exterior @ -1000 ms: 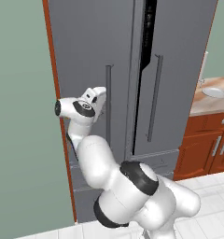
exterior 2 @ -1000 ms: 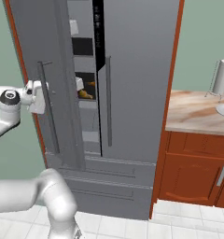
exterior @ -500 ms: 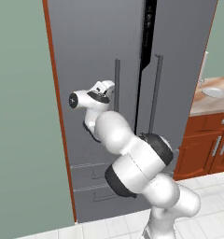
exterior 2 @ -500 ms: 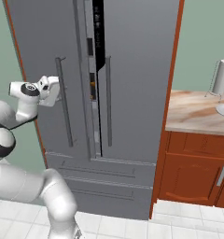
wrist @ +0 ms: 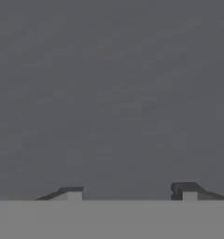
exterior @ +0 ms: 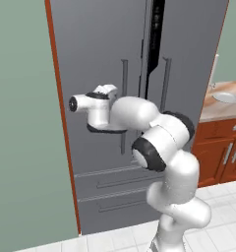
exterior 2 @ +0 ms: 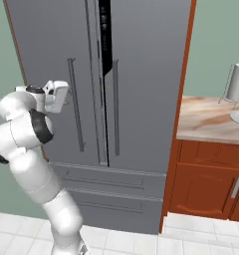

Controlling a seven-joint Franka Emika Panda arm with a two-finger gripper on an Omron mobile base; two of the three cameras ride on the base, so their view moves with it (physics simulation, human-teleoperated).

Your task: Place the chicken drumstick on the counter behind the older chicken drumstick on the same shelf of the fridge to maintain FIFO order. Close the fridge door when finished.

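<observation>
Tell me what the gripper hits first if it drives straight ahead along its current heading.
Most likely the grey face of the fridge's left door: the gripper points squarely at it with nothing between, though the remaining gap is hard to judge.

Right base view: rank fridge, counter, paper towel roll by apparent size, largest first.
1. fridge
2. counter, partly cut off by the frame edge
3. paper towel roll, farther back, so its true size is unsure
</observation>
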